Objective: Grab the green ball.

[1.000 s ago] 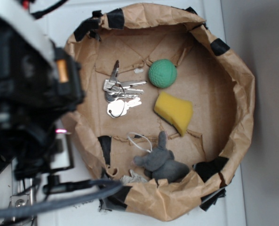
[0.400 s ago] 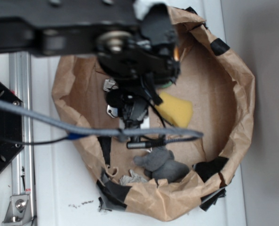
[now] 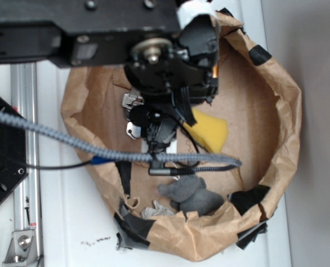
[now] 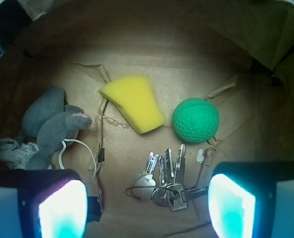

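The green ball [image 4: 196, 120], a small dimpled matte sphere, lies on the brown paper floor of the bag in the wrist view, right of centre, next to the yellow sponge wedge [image 4: 134, 103]. My gripper [image 4: 147, 208] is open and empty; its two glowing fingertips [image 4: 62, 210] stand far apart at the bottom corners, above a bunch of keys [image 4: 166, 181]. The ball is ahead of the right fingertip. In the exterior view the arm [image 3: 170, 67] hides the ball; part of the yellow sponge [image 3: 212, 130] shows.
A grey plush toy [image 4: 50, 126] with a white cord lies at the left; it also shows in the exterior view [image 3: 190, 194]. The crumpled paper bag wall [image 3: 281, 128] rings everything. A grey cable [image 3: 98, 153] crosses the bag's left side.
The arm swung in from the left over the bag a second ago and now covers the ball and keys; since 0.4 s ago it shifted slightly right.
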Controlling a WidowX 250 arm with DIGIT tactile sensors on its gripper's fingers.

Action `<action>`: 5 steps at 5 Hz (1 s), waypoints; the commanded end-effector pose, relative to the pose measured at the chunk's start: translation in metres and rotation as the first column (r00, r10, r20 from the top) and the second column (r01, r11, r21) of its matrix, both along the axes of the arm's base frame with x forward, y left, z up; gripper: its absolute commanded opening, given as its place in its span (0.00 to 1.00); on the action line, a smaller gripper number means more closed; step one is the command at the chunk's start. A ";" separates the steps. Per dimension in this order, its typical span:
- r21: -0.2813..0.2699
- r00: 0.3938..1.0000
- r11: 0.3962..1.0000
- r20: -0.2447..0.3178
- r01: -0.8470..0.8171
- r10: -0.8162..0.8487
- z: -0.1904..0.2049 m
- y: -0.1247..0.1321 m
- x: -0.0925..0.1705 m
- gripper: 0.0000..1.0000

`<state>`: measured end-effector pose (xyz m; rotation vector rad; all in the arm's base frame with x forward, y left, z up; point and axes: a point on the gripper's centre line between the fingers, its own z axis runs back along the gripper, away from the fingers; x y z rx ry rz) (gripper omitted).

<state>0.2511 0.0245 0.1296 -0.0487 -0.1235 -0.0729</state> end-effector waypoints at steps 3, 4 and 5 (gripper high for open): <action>-0.050 0.978 0.994 0.180 -0.099 0.106 -0.020 0.017 0.044 1.00; 0.008 0.982 0.989 0.120 0.146 -0.146 -0.036 0.021 0.045 1.00; 0.052 0.939 0.940 0.052 0.336 -0.339 -0.039 0.041 0.033 1.00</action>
